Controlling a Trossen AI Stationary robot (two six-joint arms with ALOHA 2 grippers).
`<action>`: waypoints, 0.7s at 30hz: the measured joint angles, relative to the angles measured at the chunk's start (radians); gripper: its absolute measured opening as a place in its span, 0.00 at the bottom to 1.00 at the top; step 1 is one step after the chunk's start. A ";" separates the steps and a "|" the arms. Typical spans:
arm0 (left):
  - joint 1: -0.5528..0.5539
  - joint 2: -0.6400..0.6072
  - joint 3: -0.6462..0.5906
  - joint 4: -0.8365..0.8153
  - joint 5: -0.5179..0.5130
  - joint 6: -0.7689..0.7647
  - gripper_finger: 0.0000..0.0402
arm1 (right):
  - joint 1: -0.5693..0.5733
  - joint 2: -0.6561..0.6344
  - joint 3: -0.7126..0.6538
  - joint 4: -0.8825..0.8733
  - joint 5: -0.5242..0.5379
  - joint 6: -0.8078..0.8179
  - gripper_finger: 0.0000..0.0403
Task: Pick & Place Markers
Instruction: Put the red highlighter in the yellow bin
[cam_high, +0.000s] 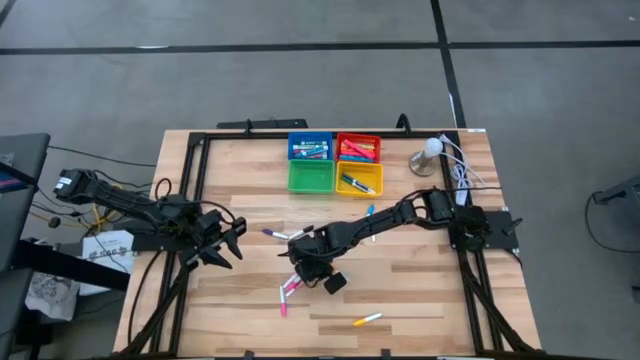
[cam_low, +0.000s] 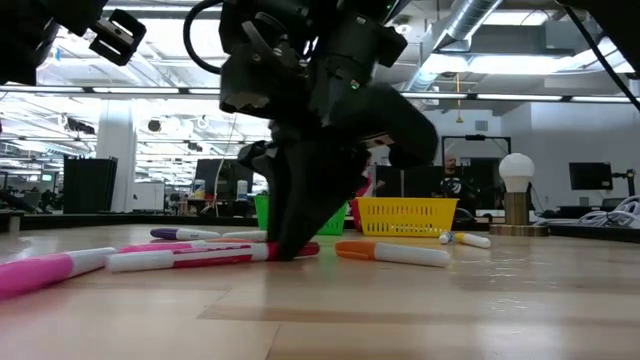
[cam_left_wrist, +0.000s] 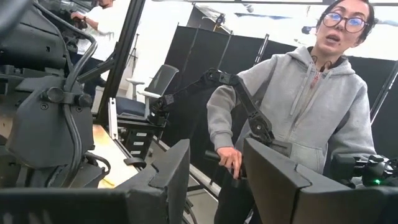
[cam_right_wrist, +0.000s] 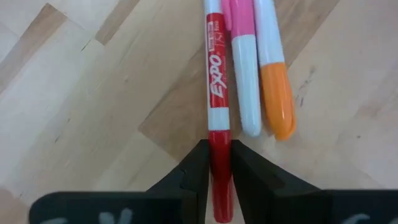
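Fingers of the right hand (cam_right_wrist: 217, 180) were clamped on the cap end of a red marker (cam_right_wrist: 216, 93) lying flat on the bench (cam_high: 420, 280), near the middle front. Right beside it lay a pink marker (cam_right_wrist: 244, 68) & an orange-capped marker (cam_right_wrist: 273, 74), both touching or nearly touching each other, w/ the pink one just beside the red barrel.

To do this step well, imo: lift straight up before any sideways move, so the barrel doesn't drag the pink neighbour along. Grip sat near one end, so the long part would likely droop or swing; slow lift, keep it level, then carry to the trays (cam_high: 335, 162) at the back of the bench. The red tray (cam_high: 358, 148) looked like the likely match, though that's a guess.

Other markers were scattered: a purple-ended marker (cam_high: 272, 233) near the middle, a yellow marker (cam_high: 367, 320) near the front edge, a blue marker (cam_high: 369, 212) just in front of the trays.

Left hand (cam_high: 228, 243) hung over the bench's left side, fingers apart, holding nothing.

Hard to make out: from above, the right arm covered the grip itself; in the low view the dark fingers hid the contact point. Contents of the trays were too small to count. A person in a grey hoodie (cam_left_wrist: 311, 118) stood beyond the bench, partly cut off.
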 joint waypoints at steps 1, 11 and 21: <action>0.000 0.000 0.000 0.000 0.000 0.000 0.37 | -0.001 -0.003 0.001 -0.003 -0.001 -0.001 0.14; 0.000 0.016 0.000 0.003 0.000 0.000 0.37 | -0.001 -0.049 -0.003 -0.116 0.002 -0.002 0.09; 0.000 0.020 0.000 0.006 0.000 0.000 0.37 | -0.001 -0.054 0.000 -0.161 -0.006 -0.001 0.10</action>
